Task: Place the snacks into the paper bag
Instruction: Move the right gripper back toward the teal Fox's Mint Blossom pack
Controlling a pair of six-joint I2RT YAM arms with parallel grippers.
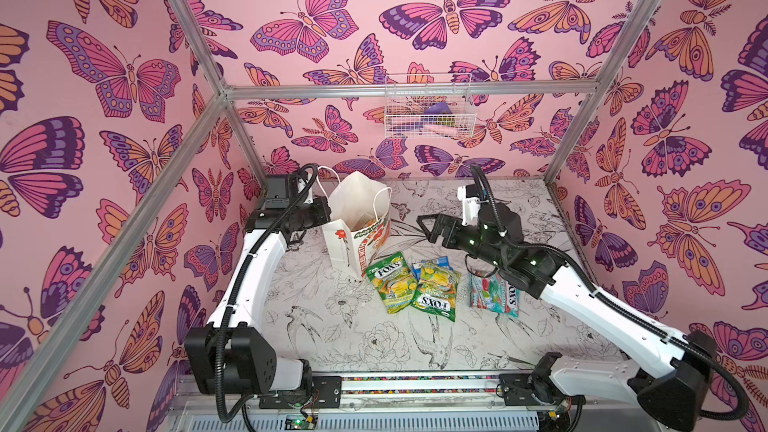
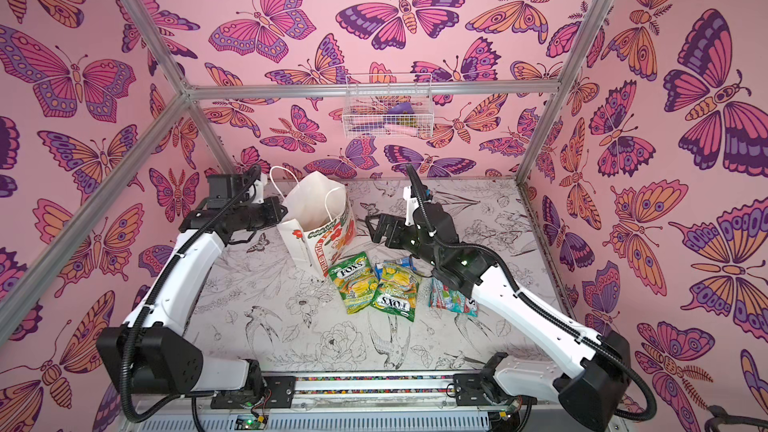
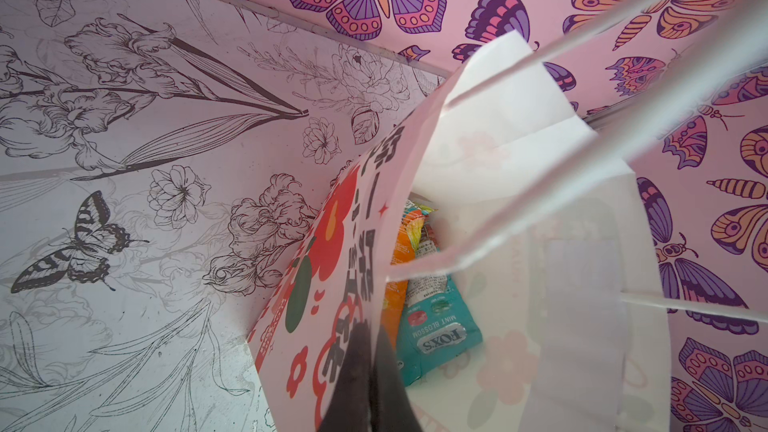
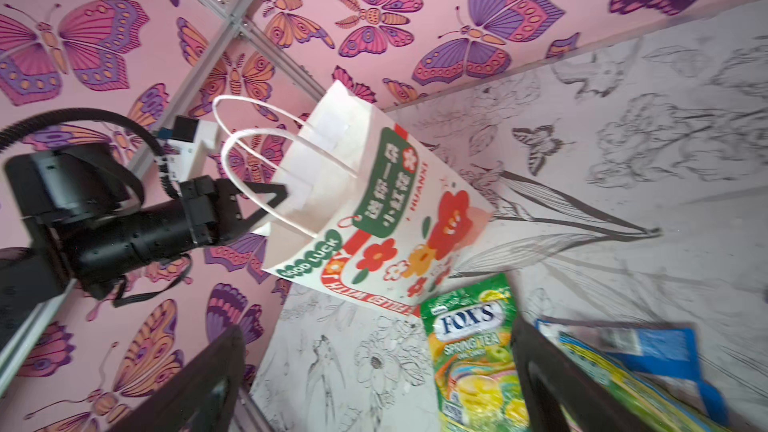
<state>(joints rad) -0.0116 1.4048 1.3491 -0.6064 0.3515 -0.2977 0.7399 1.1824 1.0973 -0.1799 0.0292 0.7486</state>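
Note:
The white paper bag (image 1: 347, 201) (image 2: 309, 201) stands at the back left of the table, its mouth open. My left gripper (image 3: 370, 324) (image 1: 324, 214) is shut on the bag's printed side wall at the rim. Inside the bag lie an orange packet (image 3: 401, 249) and a teal FOX'S packet (image 3: 440, 332). Two green-yellow FOX'S packets (image 1: 386, 282) (image 1: 436, 295) lie in front of the bag, over a small blue-white packet (image 1: 440, 261). Another teal packet (image 1: 492, 295) lies partly under my right arm. My right gripper (image 1: 430, 228) (image 4: 374, 376) hovers open and empty, to the right of the bag and above the packets.
A white wire basket (image 1: 428, 118) with some items hangs on the back wall. Aluminium frame posts (image 1: 245, 139) stand at the table's back corners, and pink butterfly walls close three sides. The arms' base rail (image 1: 415, 384) runs along the front edge.

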